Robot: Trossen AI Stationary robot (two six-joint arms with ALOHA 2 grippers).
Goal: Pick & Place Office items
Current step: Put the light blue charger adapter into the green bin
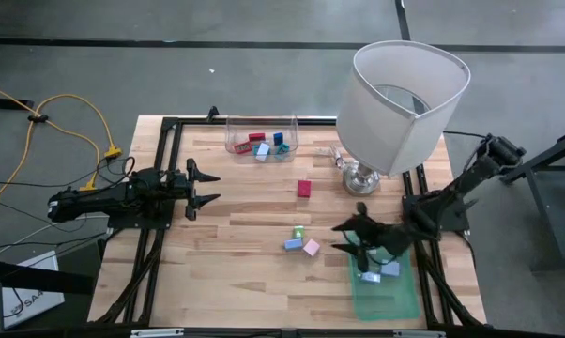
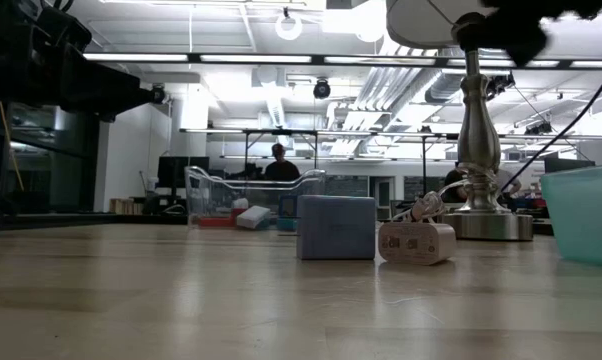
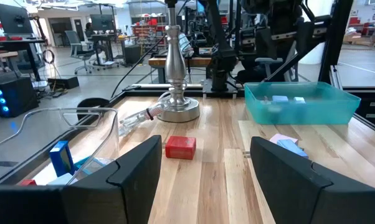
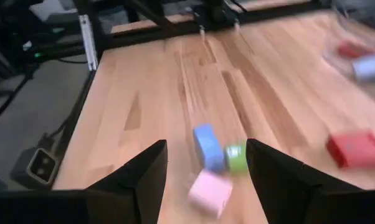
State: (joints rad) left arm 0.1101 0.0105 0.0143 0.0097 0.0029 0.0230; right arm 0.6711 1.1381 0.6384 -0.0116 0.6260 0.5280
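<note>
Right end effector (image 1: 350, 238) is being moved open, empty, toward the blocks on the worktop; left end effector (image 1: 207, 185) is being parked open over worktop (image 1: 245, 253).

Big white lamp (image 1: 409, 99) standing on the far right part of the wooden table (image 1: 245, 272), shade tilted, silver base (image 3: 177, 111) sitting right on the wood with a cord plug (image 2: 416, 241) lying just beside it. Clear plastic bin (image 1: 234, 143) near the far edge, teal tray (image 1: 395, 300) at the near right corner. Yellow cable (image 1: 71, 113) snaking over the grey floor off to the left, white paper or box (image 1: 34, 291) down at the near left. Beyond the table, an open workshop: desks, monitors (image 3: 13, 18), office chairs, a person (image 2: 279, 165) at a desk way in the back.
</note>
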